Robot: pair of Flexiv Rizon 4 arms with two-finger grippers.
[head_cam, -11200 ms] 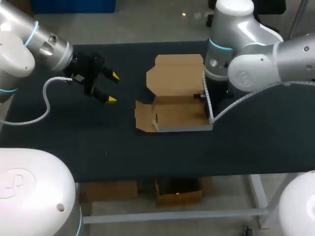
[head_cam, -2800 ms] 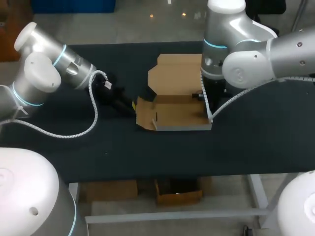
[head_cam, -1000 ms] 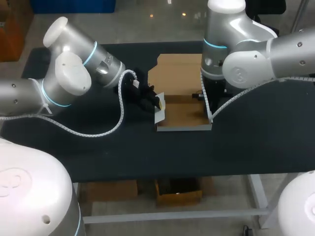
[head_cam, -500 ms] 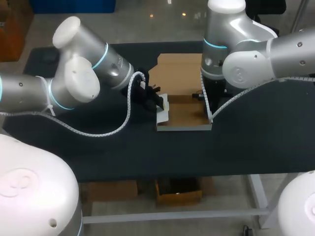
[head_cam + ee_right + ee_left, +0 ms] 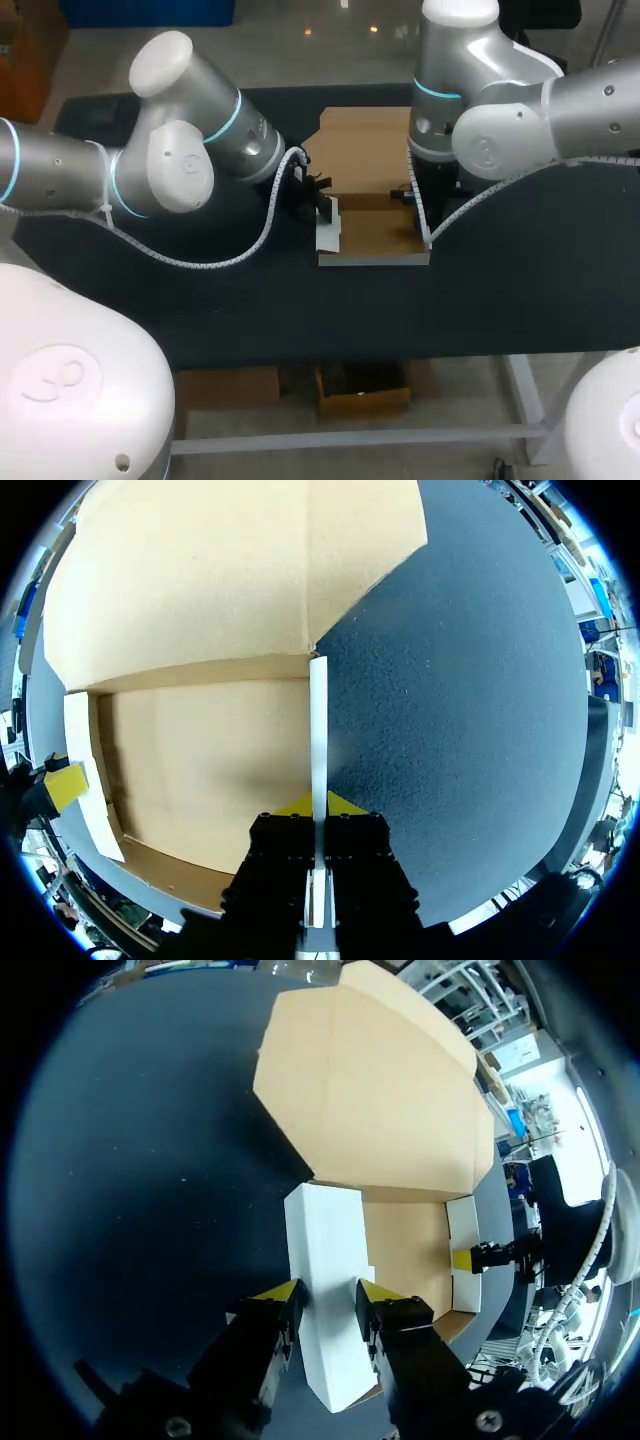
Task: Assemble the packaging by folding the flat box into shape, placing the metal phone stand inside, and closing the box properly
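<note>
The cardboard box (image 5: 375, 232) lies in the table's middle, its brown lid flap (image 5: 365, 150) flat behind the tray. My left gripper (image 5: 325, 207) is at the tray's left side. There its open fingers rest against the white outer face of the raised left wall (image 5: 325, 1250), which runs between the yellow tips of the left gripper (image 5: 328, 1298). My right gripper (image 5: 318, 805) is shut on the thin upright right wall (image 5: 318, 720), seen in the head view as right gripper (image 5: 413, 198). No metal phone stand shows in any view.
The black table top (image 5: 500, 290) spreads in front of the box and to both sides. My left arm's white cable (image 5: 240, 255) loops over the table left of the box.
My left gripper has moved right with the left side flap, swinging it from a slant up to stand against the tray. The right arm has kept still.
</note>
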